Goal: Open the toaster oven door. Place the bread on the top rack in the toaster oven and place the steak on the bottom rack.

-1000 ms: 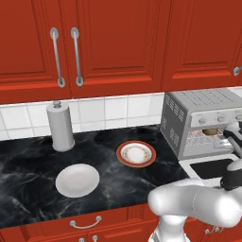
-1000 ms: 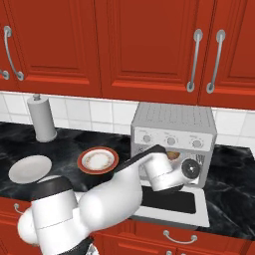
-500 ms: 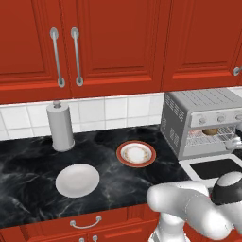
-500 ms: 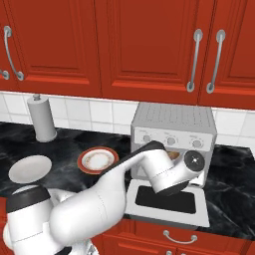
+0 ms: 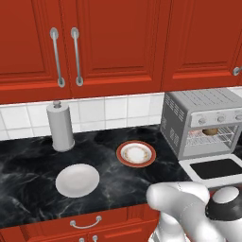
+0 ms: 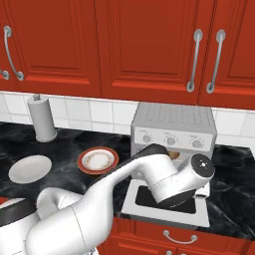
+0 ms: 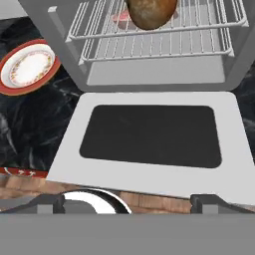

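The toaster oven [image 5: 203, 118] stands at the counter's right end, and its door [image 7: 149, 134] lies dropped flat, dark glass facing up. The round brown bread [image 7: 152, 11] rests on the top rack [image 7: 159, 31]. To its left a pink piece of the steak [image 7: 119, 17] shows through the wires, lower down; the bottom rack [image 7: 159, 52] sits beneath. My gripper [image 7: 128, 203] hangs open and holds nothing, in front of and above the door's outer edge, back from the oven mouth. From the right base view my arm covers most of the oven front [image 6: 174, 130].
A red-rimmed plate [image 5: 136, 153] lies just left of the oven. Farther left are a white plate [image 5: 77, 179] and a paper towel roll [image 5: 60, 127] by the tiled wall. Red cabinets hang above the black marble counter [image 5: 108, 179].
My hand has drawn back out of the oven mouth, down and toward the counter's front edge. The jaws stayed open. Bread, steak and door have not moved.
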### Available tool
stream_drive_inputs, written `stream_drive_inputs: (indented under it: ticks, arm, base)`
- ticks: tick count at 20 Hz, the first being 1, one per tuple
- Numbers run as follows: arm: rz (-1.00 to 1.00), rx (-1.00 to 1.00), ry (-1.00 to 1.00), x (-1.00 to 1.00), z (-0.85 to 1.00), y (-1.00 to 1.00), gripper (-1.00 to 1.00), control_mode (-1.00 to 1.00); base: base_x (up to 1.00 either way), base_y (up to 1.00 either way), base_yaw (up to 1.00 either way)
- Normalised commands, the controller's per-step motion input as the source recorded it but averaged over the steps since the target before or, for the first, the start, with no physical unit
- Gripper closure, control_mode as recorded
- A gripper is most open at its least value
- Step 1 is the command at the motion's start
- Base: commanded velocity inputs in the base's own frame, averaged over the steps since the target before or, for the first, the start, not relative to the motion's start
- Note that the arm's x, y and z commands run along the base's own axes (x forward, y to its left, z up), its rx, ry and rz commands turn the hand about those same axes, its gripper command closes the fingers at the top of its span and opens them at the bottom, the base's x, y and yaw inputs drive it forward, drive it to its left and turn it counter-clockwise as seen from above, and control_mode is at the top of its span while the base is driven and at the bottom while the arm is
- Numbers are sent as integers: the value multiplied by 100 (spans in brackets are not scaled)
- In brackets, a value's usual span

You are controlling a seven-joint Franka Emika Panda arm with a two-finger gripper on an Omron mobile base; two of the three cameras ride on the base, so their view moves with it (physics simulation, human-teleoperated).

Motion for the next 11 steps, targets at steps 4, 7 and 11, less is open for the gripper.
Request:
stream_drive_inputs:
  ticks: [4, 7, 11]
  arm:
    - [11, -1, 10, -68, 25, 0, -100, -100]
    - [8, -4, 10, -64, 22, 0, -100, -100]
    - [4, -5, 10, -59, 14, 10, -100, -100]
  base:
    - [0, 0, 0]
    - [0, 0, 0]
    - [0, 0, 0]
